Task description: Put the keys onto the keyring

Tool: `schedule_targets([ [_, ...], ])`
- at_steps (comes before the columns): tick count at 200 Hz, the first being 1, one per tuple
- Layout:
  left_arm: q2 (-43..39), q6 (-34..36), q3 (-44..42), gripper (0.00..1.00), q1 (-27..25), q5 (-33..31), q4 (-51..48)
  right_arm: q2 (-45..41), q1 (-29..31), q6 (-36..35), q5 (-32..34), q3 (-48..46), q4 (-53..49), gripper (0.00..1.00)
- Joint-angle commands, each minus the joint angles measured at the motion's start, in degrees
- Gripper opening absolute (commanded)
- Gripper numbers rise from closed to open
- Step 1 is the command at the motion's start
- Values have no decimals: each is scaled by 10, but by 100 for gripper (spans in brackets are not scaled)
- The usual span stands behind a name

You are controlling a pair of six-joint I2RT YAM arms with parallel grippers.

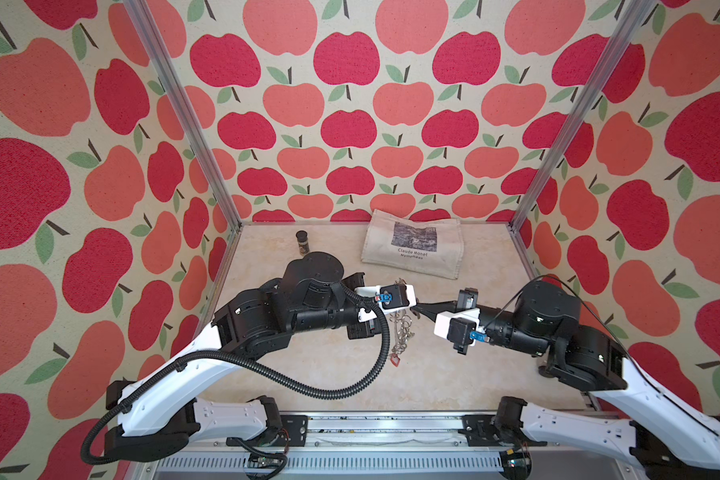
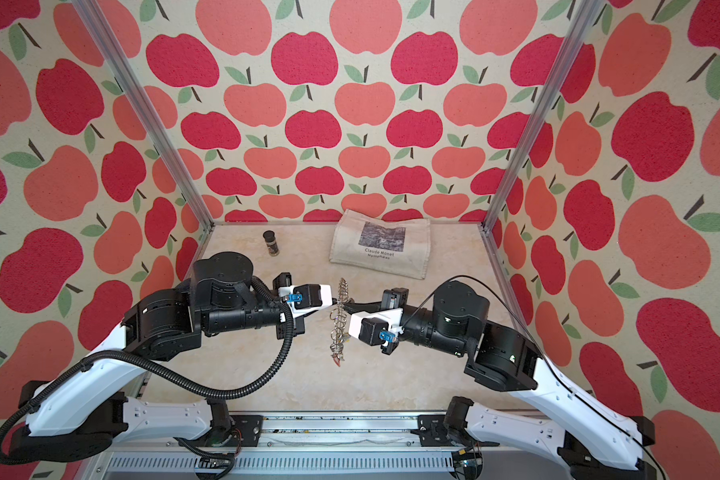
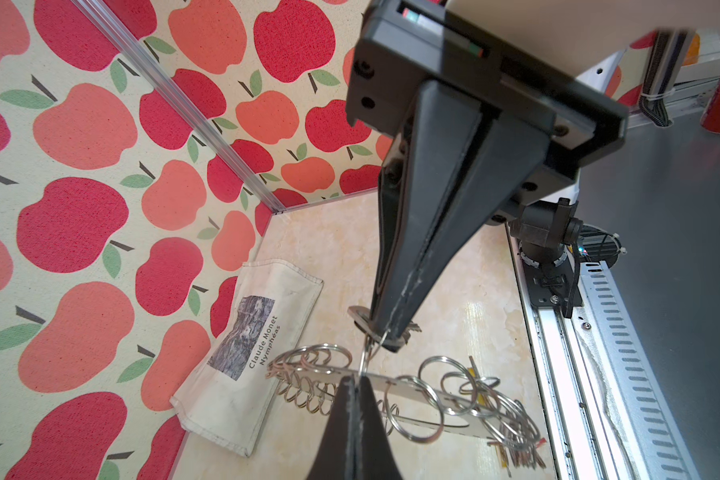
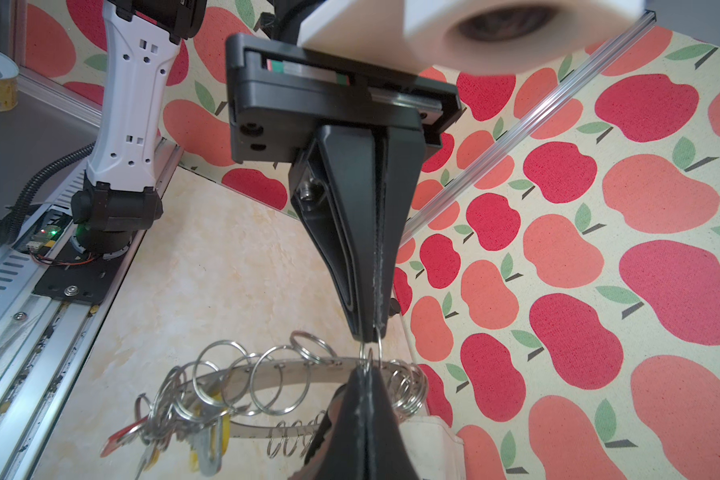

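Jar: a small dark jar [image 1: 303,243] stands upright on the table [image 1: 329,386]. It is well off to the outer, far side of your left tool and touches nothing.

Bag: a cream canvas bag [image 1: 412,249] lies flat beyond both sets of tips, against the back wall and well apart from them.

Left gripper: your left gripper [image 3: 356,380] has its fingers pressed together on a wire ring on the rim of the keyring [image 3: 412,388] and holds it clear of the table.

Keyring: it hangs in the air between your two tools, edge-on in both top views. Its far end is level with the tips and the rest of the disc drops toward you. Wire rings [image 3: 508,419] bunch at that low end, along with a red-framed tag [image 1: 395,360] and a yellow tag [image 4: 224,430].

Keys: the keys [image 3: 360,319] sit at your right tool's tips. The silver head pokes out beside the fingers, just above the rim. You cannot make out the black tag for certain.

Right gripper: your right gripper [image 4: 364,374] is closed too, clamped on that key. It points straight at your left tool, and the two tips nearly touch. One upright wire ring on the rim stands in the small space between them. Whether the key is already threaded onto that ring, you cannot tell.
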Motion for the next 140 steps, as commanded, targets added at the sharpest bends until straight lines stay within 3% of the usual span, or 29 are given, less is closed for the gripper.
schedule_targets([
  [1,9,-11,21,0,7,-7,31,-6,13,-3,-35,-2,15,0],
  [68,8,-15,31,0,12,1,31,10,14,-6,-48,6,-26,0],
  [140,6,-45,59,0,24,34,16,12,53,-45,34,11,-70,0],
])
